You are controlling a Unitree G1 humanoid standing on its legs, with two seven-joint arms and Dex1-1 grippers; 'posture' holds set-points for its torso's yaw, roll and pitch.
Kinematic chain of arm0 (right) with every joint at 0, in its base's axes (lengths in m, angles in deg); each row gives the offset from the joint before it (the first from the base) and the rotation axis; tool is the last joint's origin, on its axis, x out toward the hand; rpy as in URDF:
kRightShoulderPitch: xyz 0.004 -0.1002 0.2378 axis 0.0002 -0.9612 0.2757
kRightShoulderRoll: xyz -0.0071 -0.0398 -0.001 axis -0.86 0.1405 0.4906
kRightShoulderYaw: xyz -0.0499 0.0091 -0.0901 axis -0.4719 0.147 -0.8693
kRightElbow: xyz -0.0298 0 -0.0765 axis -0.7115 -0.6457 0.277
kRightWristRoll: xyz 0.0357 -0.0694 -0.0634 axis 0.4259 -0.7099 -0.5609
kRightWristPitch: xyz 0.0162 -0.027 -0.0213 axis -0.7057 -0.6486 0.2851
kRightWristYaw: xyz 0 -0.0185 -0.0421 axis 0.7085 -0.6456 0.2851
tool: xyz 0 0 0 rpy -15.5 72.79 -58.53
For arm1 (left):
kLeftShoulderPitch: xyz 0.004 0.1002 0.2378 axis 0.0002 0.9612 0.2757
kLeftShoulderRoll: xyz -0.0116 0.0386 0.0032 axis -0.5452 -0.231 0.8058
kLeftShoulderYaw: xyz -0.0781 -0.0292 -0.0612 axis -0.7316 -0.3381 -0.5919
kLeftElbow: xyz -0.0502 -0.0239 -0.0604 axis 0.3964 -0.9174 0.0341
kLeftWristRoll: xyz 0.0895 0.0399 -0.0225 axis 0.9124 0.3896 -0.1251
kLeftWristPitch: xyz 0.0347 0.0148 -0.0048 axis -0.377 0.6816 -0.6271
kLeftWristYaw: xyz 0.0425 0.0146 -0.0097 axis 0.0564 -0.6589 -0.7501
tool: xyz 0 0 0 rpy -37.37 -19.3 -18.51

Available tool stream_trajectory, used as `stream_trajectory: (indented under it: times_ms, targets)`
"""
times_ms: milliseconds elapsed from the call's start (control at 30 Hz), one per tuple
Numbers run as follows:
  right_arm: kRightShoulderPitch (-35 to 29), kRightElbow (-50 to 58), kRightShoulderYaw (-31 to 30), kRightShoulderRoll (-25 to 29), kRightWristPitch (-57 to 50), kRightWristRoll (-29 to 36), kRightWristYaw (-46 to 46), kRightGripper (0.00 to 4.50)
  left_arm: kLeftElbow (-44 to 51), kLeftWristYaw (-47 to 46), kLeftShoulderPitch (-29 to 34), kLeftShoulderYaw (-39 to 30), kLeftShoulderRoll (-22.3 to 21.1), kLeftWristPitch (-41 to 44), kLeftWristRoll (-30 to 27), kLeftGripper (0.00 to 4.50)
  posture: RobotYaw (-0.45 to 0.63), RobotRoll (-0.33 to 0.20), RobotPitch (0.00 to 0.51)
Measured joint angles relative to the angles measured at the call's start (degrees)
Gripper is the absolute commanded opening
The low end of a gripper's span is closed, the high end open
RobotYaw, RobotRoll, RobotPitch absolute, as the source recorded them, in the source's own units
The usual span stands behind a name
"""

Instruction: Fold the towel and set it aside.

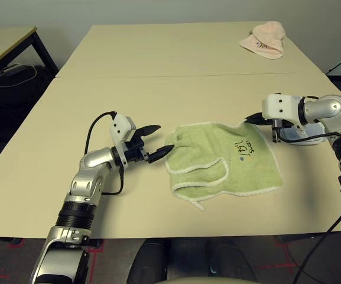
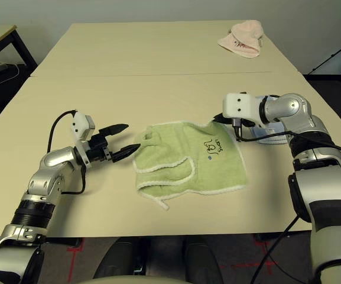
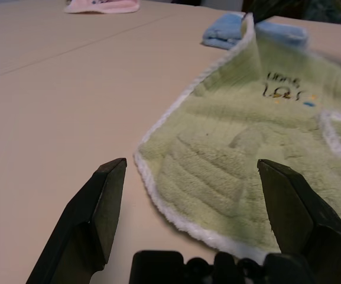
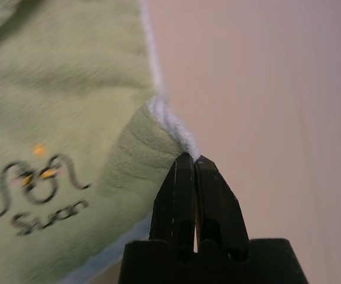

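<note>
towel (image 1: 226, 160): we see it rumpled mid-desk (image 1: 158, 100), near the front edge | right gripper (image 4: 194, 163): jaws pinched on towel's white-corded corner, plain in wrist view | left gripper (image 1: 156, 142): jaws wide apart at towel's left edge | blue towel (image 3: 241, 32): clear in left wrist view | pink cloth (image 1: 263, 39): far right corner
</note>
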Motion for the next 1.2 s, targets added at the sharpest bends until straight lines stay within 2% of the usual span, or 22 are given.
stream_trajectory:
  times_ms: [200, 433, 600, 900, 1200]
  targets:
    - [0.6, 1.5, 0.0, -1.0, 5.9, -6.1, -18.9, 0.02, -0.5, -1.2, -0.4, 0.0, 0.1, -0.6, 0.5, 4.5, 0.11, 0.0, 0.071]
    - [2.4, 1.8, -4.7, 0.2, 8.1, -20.2, -42.2, 0.02, -1.8, -1.2, -2.0, 0.0, 0.1, -0.6, 0.7, 4.5, 0.11, 0.0, 0.068]
    - [3.2, 1.8, -6.4, 0.3, 8.9, -25.4, -54.2, 0.02, -2.3, -1.2, -2.6, 0.1, 0.1, -0.6, 0.9, 4.5, 0.11, 0.0, 0.064]
    - [8.2, 1.7, -6.4, 0.5, 10.9, -28.5, -69.8, 0.02, -2.8, -1.2, -3.4, 0.1, 0.3, -0.8, 1.2, 4.5, 0.1, 0.0, 0.061]
    - [12.9, 1.6, -6.2, 0.0, 14.2, -27.4, -74.4, 0.02, -4.7, -1.2, -4.5, 0.2, 0.9, -0.9, 1.7, 4.5, 0.1, 0.0, 0.059]
